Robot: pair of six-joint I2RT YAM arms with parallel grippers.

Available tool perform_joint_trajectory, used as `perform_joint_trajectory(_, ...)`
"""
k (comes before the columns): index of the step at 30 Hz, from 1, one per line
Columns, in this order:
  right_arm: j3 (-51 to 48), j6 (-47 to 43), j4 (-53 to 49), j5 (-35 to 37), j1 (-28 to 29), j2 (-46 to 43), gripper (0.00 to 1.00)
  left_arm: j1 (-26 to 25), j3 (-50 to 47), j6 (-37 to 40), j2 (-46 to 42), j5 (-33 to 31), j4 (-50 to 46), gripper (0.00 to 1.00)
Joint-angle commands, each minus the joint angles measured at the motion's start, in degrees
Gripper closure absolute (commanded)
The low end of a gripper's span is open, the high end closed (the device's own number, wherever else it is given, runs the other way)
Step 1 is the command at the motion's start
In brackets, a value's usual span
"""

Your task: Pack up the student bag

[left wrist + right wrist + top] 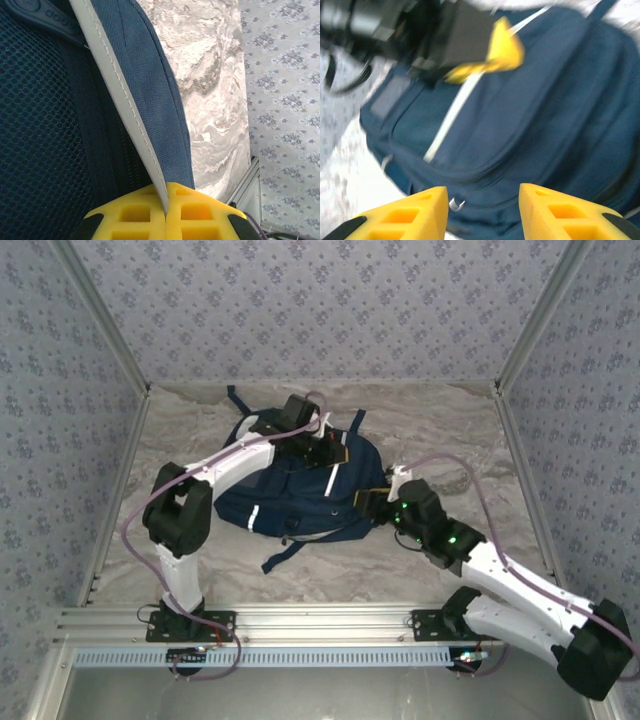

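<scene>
My left arm reaches in from the left side of the worktop (440,430) and bends over the bag (300,495), which lies flat in the middle of the marbled surface with one dark strap (290,555) trailing towards me and two others sticking out at the far side. My left tool (322,448) sits on the far upper part of the bag. From the left wrist, this tool (165,200) is fully closed: the two yellow fingers (135,215) meet with the bag's white stripe (125,95) pinched between them. Left of the stripe is dark blue mesh (45,140). Right of it is plain navy fabric (150,80), then bare worktop (210,75) and the patterned wall (285,75).

Further right in the top view, my right tool (380,502) is at the bag's right edge, pointing in towards it. The right wrist picture is blurred, but this tool (482,192) is clearly partly open. Its yellow fingers (415,215) stand apart with nothing gripped, and navy bag fabric (545,115) shows through the gap. I cannot tell whether the fingertips touch the bag. A small metal zip pull (455,204) hangs just beside the left finger. Above it the white stripe (452,112) runs up the bag to my left tool (495,55), which is clamped on it. A strip of worktop (340,170) shows at the lower left.
</scene>
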Motion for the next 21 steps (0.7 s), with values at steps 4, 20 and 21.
perform_joint_trajectory(4,-3.6,-5.1,11.0,3.0,10.8,9.1,0.56,0.6,9.7,-4.5,4.3,-3.3,6.6,1.00)
perform_joint_trajectory(20,3.6,2.9,10.1,8.6,15.7,31.4,0.55,2.8,4.1,-11.1,0.3,-5.3,11.3,0.62)
perform_joint_trajectory(21,4.4,3.8,9.5,9.1,16.2,32.2,0.55,3.5,2.3,-11.5,-1.7,-5.6,11.3,0.60)
